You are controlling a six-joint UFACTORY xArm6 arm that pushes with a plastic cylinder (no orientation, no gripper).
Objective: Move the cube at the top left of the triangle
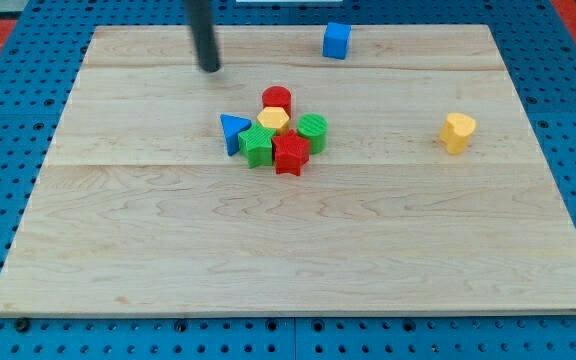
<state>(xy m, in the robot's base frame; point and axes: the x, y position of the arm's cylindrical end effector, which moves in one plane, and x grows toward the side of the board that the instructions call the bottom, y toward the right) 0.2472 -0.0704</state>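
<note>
Red star (290, 154) nearest | blue cube (337, 40) far, right of my tip (210, 69) | blue triangle (233, 132) near-left of cube | end effector: bare rod, holds nothing

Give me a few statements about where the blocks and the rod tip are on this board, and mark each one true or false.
1. The blue cube stands alone near the view's top edge. True.
2. My tip is touching the blue triangle. False: it is apart from it, toward the view's top.
3. The yellow block at the view's right sits apart from the cluster. True.
4. The red star lies at the top of the cluster. False: it is at the cluster's bottom; a red cylinder is at the top.
5. The blue triangle is on the cluster's left side. True.
</note>
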